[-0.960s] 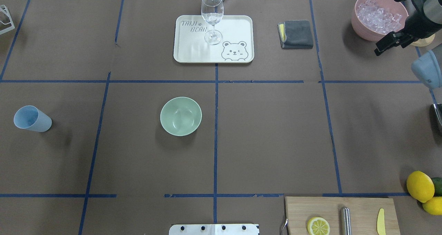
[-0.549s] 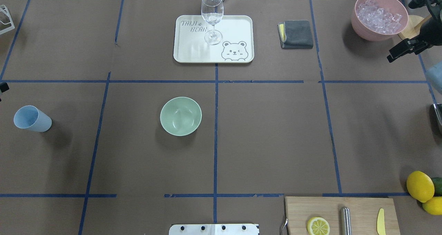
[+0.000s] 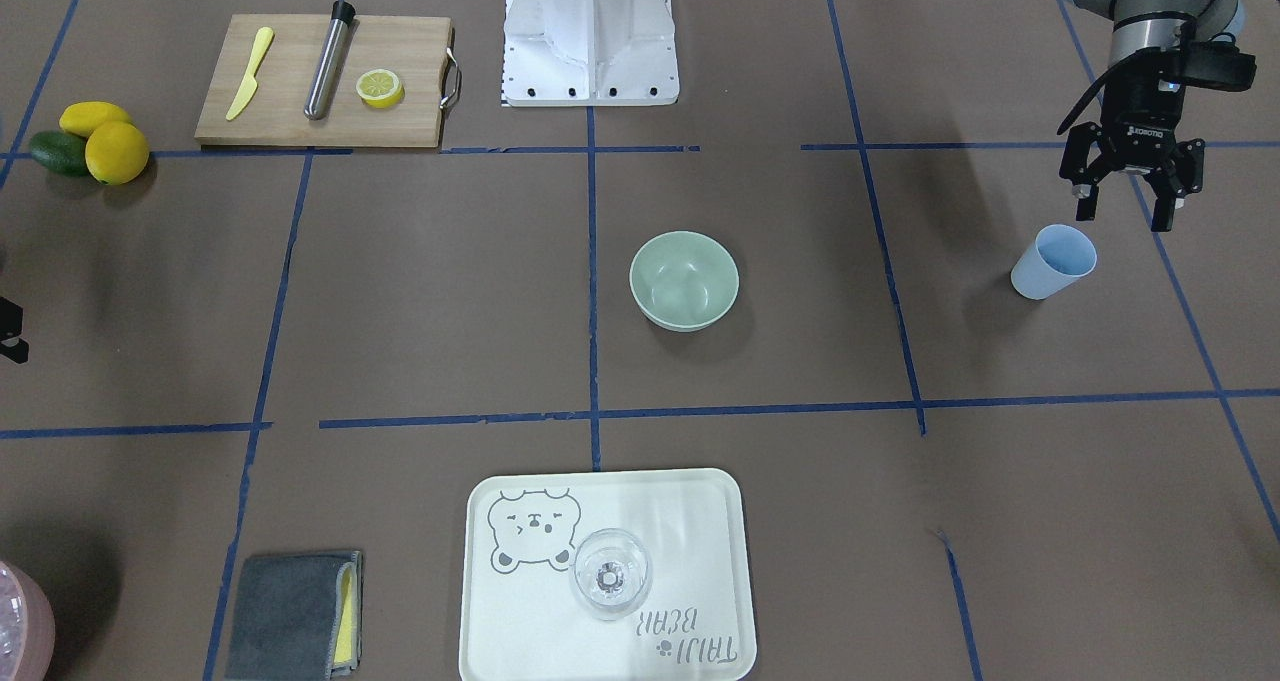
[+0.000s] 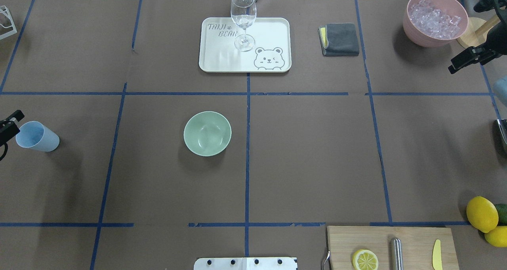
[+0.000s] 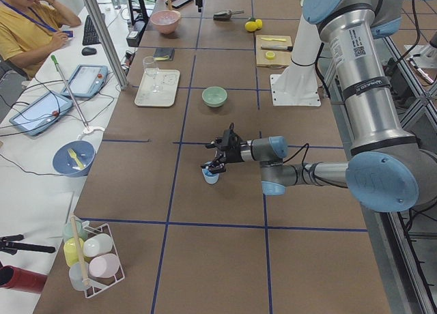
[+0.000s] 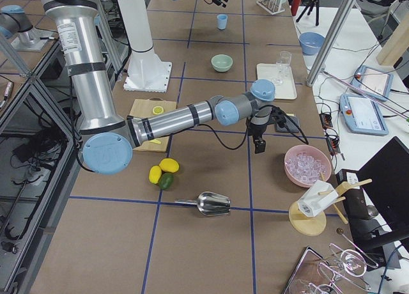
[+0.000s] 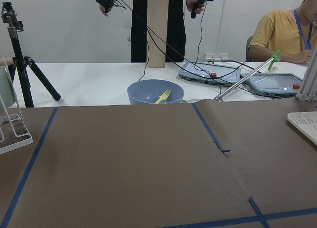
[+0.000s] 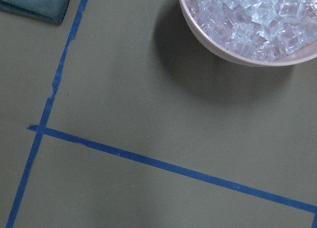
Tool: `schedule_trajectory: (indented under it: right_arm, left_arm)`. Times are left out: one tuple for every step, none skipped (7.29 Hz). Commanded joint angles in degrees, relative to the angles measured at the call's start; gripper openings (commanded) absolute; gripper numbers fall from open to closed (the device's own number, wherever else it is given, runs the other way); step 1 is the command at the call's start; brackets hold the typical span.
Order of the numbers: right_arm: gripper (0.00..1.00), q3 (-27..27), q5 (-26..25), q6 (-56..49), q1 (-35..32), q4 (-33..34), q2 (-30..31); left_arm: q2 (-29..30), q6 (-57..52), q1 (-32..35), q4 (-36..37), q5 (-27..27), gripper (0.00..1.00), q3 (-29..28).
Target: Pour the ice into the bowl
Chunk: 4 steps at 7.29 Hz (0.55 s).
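The pale sage-green bowl stands empty near the table's middle. A blue cup stands far to its left; I see no ice inside it. My left gripper is open and empty, hovering just beside and above the cup. Clear ice cubes fill the pink container at the back right. My right gripper hangs in front of and to the right of that container; I cannot tell if it is open or shut.
A tray with a wine glass sits at the back centre, with a grey cloth to its right. A cutting board with a lemon slice, lemons and a metal scoop are on the right.
My right gripper has pulled back from the pink container toward the table's right edge. My left gripper has come into the overhead view beside the blue cup.
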<state>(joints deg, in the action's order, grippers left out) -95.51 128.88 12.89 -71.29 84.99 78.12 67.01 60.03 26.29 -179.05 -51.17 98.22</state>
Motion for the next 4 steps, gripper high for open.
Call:
schedule_trajectory:
  right_arm:
    - [1.0,-0.81,-0.03,0.3,-0.17,0.0,0.63]
    - [1.0,-0.81,-0.03,0.39,-0.17,0.0,0.81]
    - [1.0,-0.81,-0.03,0.47,-0.17,0.0,0.81]
    - [1.0,-0.81,-0.03,0.47,-0.17,0.0,0.9]
  left_arm:
    - [0.13,3.77,-7.89,0.1,10.62,1.0,-3.11]
    - [1.09,4.04,-10.44,0.19,14.05,1.0,-4.69]
    - [2.75,4.05,-12.12,0.19,16.6,1.0,-6.88]
    - [4.25,4.05,-13.45,0.1,18.37,1.0,-9.34]
